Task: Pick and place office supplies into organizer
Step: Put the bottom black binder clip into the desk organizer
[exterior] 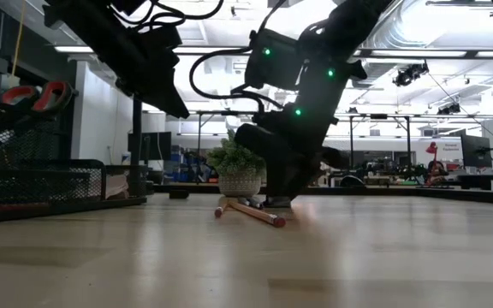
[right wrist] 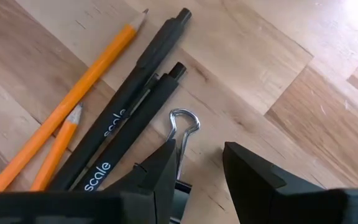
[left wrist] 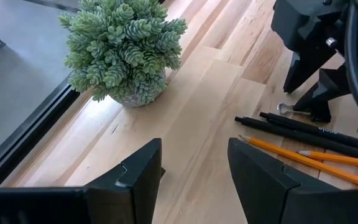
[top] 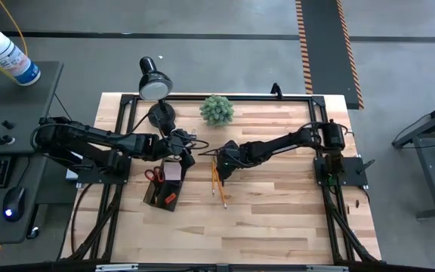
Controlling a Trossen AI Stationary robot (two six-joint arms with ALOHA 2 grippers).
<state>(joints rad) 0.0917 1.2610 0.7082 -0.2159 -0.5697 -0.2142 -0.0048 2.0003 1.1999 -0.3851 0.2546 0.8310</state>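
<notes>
Two yellow-orange wooden pencils [right wrist: 73, 106], two black plastic pens [right wrist: 132, 106], one silver-handled binder clip [right wrist: 180, 127], seemingly one spiky green potted plant [left wrist: 124, 53].

a pale wooden table [top: 278, 211] with a black frame along its edges is seen. a green spiky plant [top: 217, 109] in a small pot is set near the far edge, and a black desk lamp [top: 156, 83] toward the far left corner. a black organizer [top: 164, 189] is placed left of centre. two yellow-orange pencils [top: 217, 181], two dark pens [right wrist: 129, 102] and a binder clip [right wrist: 180, 134] are laid close together near the centre.
</notes>
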